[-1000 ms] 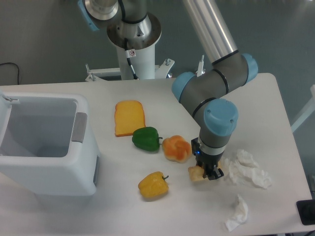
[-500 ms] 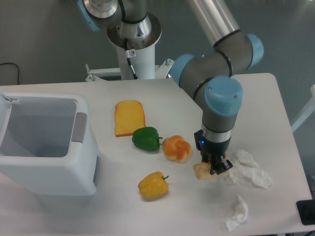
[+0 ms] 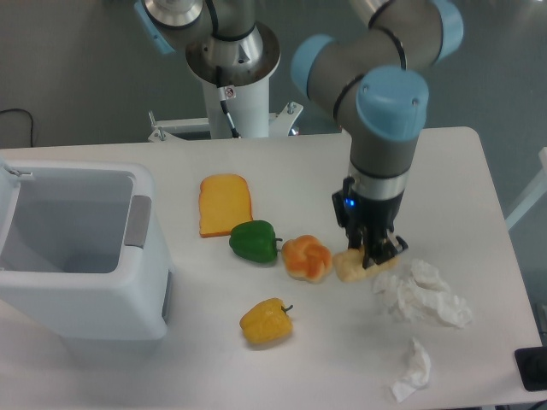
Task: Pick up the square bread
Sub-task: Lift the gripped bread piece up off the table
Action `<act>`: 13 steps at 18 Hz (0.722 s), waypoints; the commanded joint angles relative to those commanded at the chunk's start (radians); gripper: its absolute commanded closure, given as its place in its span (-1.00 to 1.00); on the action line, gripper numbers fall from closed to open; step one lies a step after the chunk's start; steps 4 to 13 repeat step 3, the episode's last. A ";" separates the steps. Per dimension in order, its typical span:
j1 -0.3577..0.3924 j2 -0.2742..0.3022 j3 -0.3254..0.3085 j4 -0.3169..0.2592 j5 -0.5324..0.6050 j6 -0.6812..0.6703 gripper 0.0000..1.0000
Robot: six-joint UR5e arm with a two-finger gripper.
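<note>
Hand (image 3: 373, 253) pinching the square bread (image 3: 352, 265) across its sides, just right of the round bun (image 3: 307, 257) and near the crumpled tissue (image 3: 423, 294). Whether it clears the tabletop (image 3: 479, 196): yes. Likely light, soft (crushable); grip gently, low on the flanks.

The claw (image 3: 369, 258) has lifted the square bread (image 3: 352, 264) upward.

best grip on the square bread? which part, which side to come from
Across its pale flat sides, coming from above, as the gripper appears to have it now. The square bread is blocky, so parallel faces likely suit the jaws. The round bun sits close on its left, so a sideways approach looks crowded.
</note>
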 joint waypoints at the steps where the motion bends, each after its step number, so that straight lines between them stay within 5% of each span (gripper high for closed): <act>1: -0.003 0.002 0.000 -0.006 0.000 0.000 0.20; 2: -0.005 0.005 -0.002 -0.014 0.000 0.000 0.20; 3: -0.006 0.015 -0.006 -0.017 -0.002 0.002 -0.05; 13: -0.006 0.015 -0.006 -0.017 -0.002 0.002 -0.05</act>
